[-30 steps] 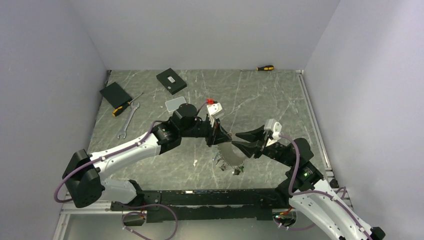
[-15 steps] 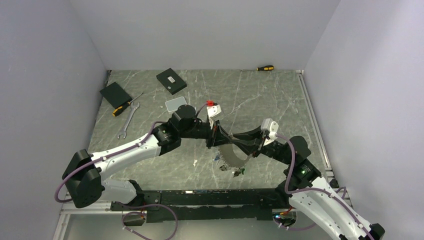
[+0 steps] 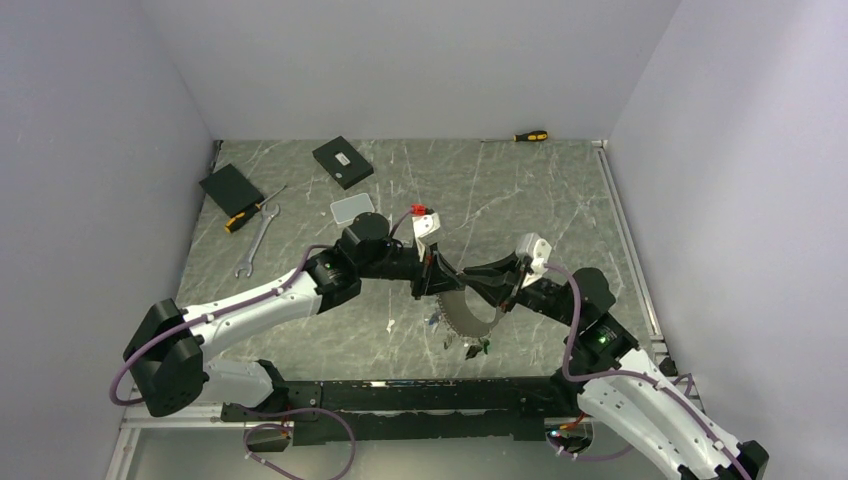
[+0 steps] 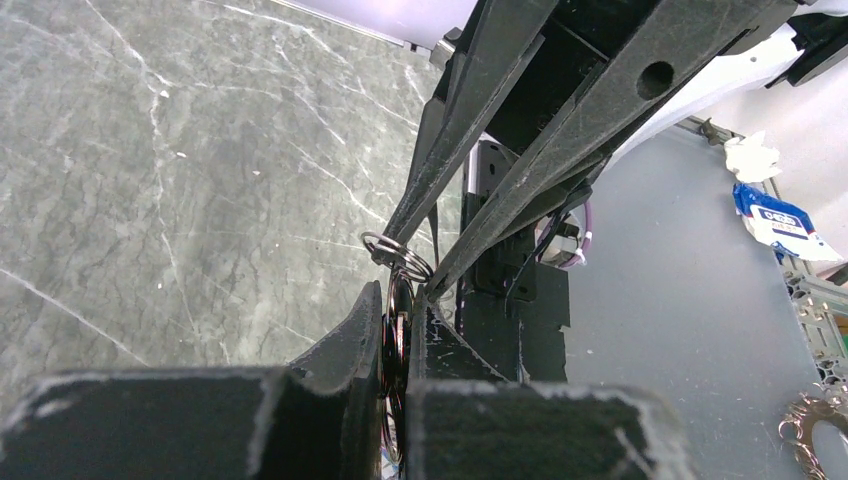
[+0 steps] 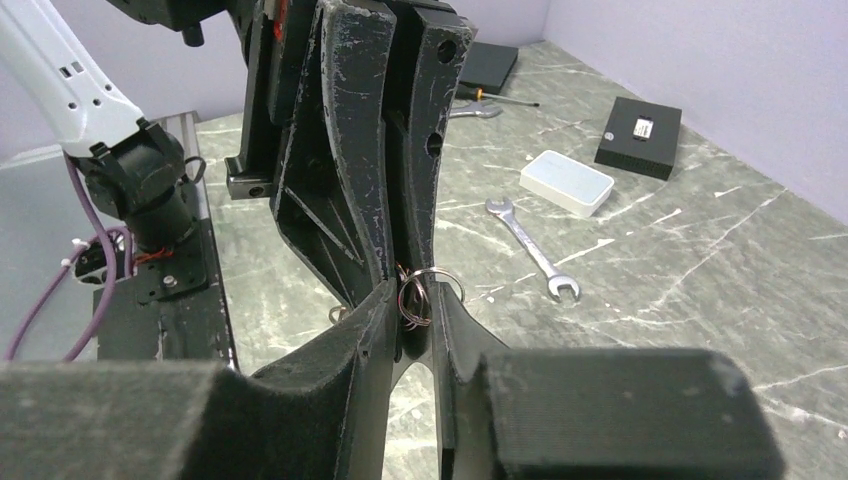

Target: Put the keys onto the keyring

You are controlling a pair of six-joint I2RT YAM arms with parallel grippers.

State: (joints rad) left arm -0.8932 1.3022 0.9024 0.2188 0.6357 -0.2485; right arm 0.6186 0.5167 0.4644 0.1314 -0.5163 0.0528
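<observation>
Near the middle of the grey-green marbled surface (image 3: 540, 190), seen from overhead, the left jaws and the right jaws meet tip to tip. The large flat grey keyring (image 3: 462, 318) hangs at their six o'clock. It is fringed with tiny silver metal keys (image 3: 478, 344), one of them with a green plastic tag. A flat silver open-ended wrench (image 3: 254, 246) lies well apart toward nine o'clock. From the left wrist, the left jaws are pressed shut on small metal split rings. A small bright split ring (image 4: 397, 256) stands just beyond their tips at twelve o'clock, where the right arm's slim black fingers (image 4: 465, 100) converge. From the right wrist, the right jaws stand a narrow gap apart around that split ring (image 5: 430, 292); I cannot tell whether they pinch it yet. The step looks like threading. It would go best with the left grip held rigid and the right jaws closing squarely on the ring's flat coil, then feeding slowly along the wire. Smooth, hard wire is likely to slip against the scuffed matte pads.
</observation>
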